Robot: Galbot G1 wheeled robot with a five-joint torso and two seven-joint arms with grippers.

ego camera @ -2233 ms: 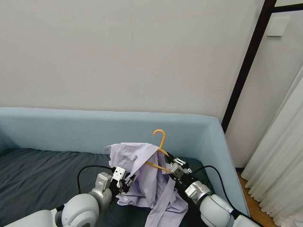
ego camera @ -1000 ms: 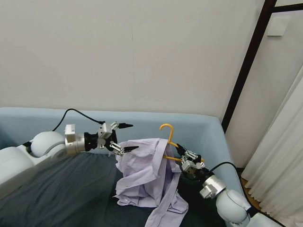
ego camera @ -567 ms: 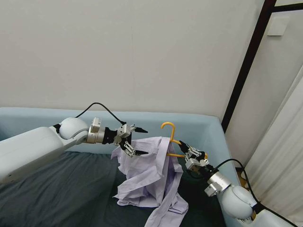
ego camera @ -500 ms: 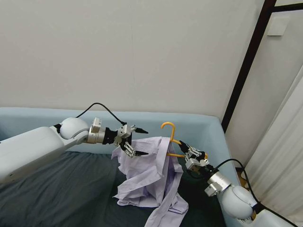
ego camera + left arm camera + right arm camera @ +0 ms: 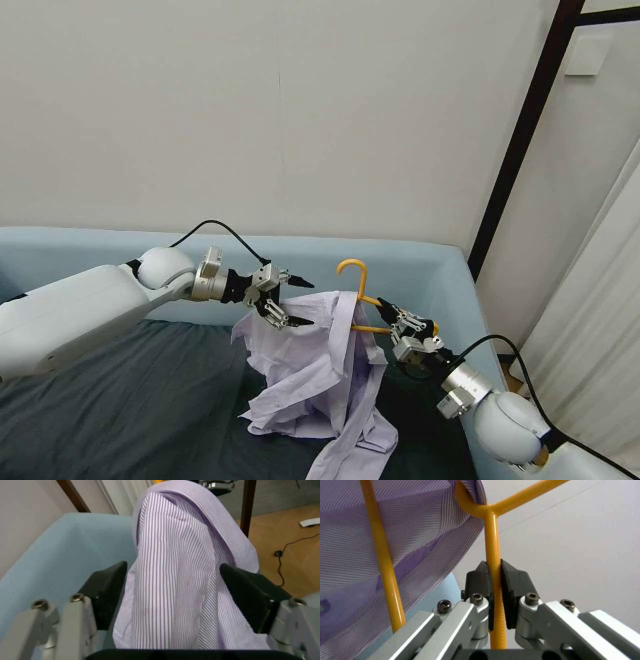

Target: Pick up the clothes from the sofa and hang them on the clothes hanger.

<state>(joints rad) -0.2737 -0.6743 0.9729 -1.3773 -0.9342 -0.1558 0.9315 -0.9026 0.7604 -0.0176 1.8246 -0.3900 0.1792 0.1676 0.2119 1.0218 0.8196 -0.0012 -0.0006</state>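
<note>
Shirt [image 5: 318, 372] is off the sofa [image 5: 100, 262] and draped over the yellow hanger [image 5: 352, 274], which our right gripper [image 5: 406, 326] has clamped tight on a wire bar just under the neck. Our left gripper [image 5: 291, 298] is spread wide, one finger on either side of the shirt's shoulder fold, gripping nothing. We judge it about half done; what's left is getting the hanger's bare arm into the other shoulder, since the fabric hangs bunched beside the right gripper.
</note>
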